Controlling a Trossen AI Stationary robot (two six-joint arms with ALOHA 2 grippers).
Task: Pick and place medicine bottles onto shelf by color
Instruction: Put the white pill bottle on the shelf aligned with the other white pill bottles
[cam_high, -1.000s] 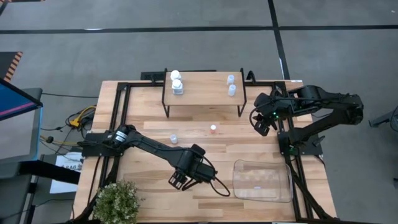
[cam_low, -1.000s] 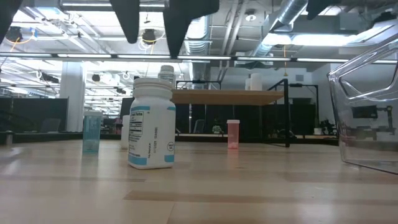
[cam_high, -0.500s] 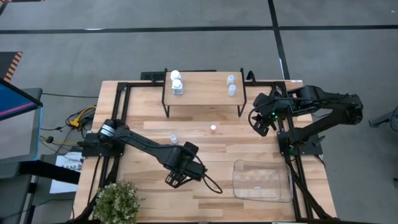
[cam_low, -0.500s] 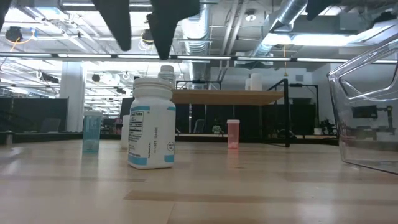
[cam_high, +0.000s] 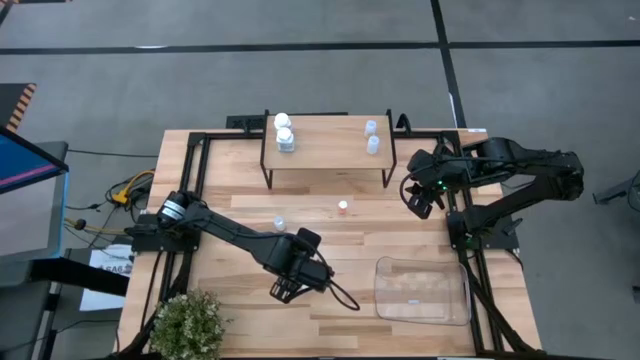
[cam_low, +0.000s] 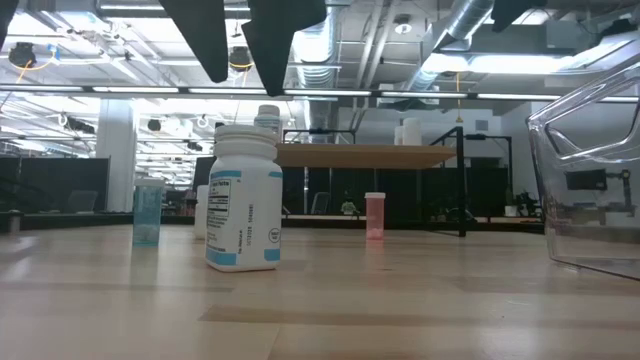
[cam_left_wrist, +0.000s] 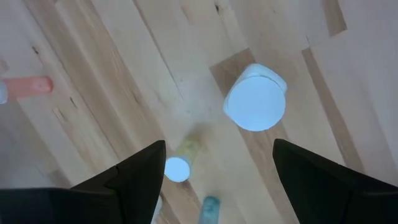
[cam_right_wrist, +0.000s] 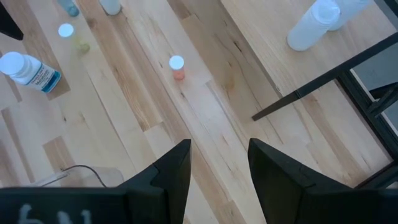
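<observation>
Fingers (cam_left_wrist: 134, 177) of our left gripper (cam_high: 287, 290) stand wide apart, empty, hovering above a white medicine bottle (cam_left_wrist: 255, 98) upright on the table (cam_high: 240, 180). Our right gripper (cam_high: 420, 198) waits beside the shelf (cam_high: 325, 135), jaws parted with nothing between them. On the shelf top, white bottles (cam_high: 284, 131) and clear bottles (cam_high: 372, 136) stand apart; an orange bottle (cam_high: 343, 206) stands before it.

From above, the left arm covers the white bottle (cam_low: 243, 199) on the table. In the low view, that bottle hides most of a second one behind it, and the picture's edge cuts off the clear tray (cam_low: 590, 180). The left gripper (cam_low: 240, 45) shows there only as fingertips. Label print stays unreadable.
</observation>
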